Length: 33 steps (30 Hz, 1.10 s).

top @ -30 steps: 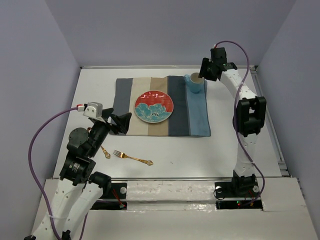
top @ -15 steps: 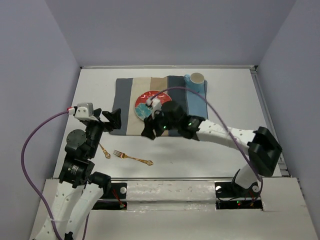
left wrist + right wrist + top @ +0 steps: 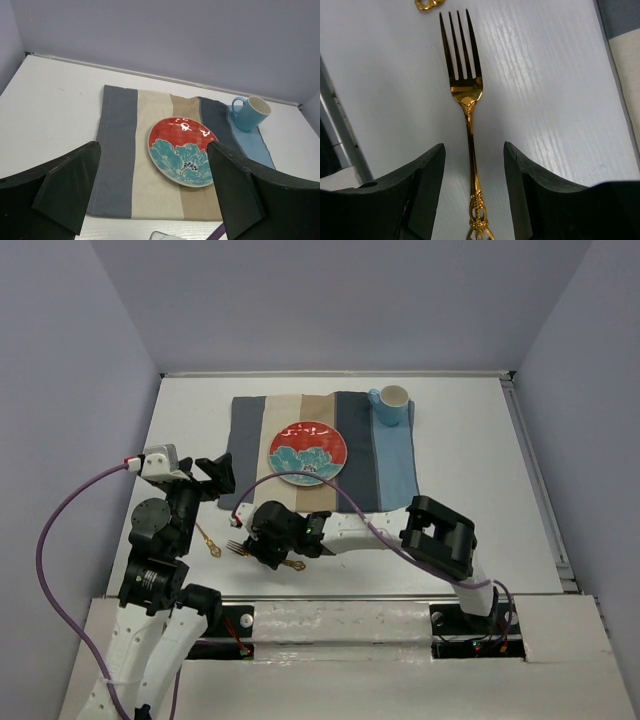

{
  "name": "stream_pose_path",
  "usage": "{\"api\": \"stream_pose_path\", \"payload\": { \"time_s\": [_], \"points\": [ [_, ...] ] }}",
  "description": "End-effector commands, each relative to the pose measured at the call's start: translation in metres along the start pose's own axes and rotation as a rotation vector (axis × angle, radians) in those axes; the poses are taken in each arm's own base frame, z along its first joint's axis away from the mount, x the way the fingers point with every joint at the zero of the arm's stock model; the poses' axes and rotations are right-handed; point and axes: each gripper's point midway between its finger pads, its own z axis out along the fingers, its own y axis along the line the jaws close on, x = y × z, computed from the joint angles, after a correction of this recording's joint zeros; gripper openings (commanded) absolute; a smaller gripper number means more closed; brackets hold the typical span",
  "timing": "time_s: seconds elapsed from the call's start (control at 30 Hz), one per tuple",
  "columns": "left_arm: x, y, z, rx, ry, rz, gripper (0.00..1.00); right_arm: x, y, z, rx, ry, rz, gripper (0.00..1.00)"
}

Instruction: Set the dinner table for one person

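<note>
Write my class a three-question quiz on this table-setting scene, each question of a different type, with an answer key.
1. True or false: the fork lies on the striped mat.
2. What stands at the mat's far right corner? A) a glass B) the blue mug C) a bowl
3. Fill in: the right gripper straddles the fork's handle with its jaws ____.
Key: 1 false, it lies on the bare table, nearer the arms than the mat; 2 B; 3 open, with one finger on each side of the handle.
</note>
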Motion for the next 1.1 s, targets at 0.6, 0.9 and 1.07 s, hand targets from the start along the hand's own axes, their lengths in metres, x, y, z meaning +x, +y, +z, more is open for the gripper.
{"api": "stream_pose_path", "payload": {
  "time_s": [0.6,0.9,1.07],
  "points": [
    [-0.017,-0.004,-0.003,0.013,-0.058,-0.016,0.99,0.036,-0.007,0.016,0.172,0.095,-0.031,0.16],
    [-0.018,-0.004,-0.003,0.016,-0.058,-0.018,0.99,0.008,-0.002,0.005,0.165,-0.006,0.041,0.00],
    [-0.018,-0.001,-0.003,-0.001,-0.057,-0.020,0.99,-0.029,-0.010,-0.026,0.219,-0.142,0.093,0.00]
  ]
}}
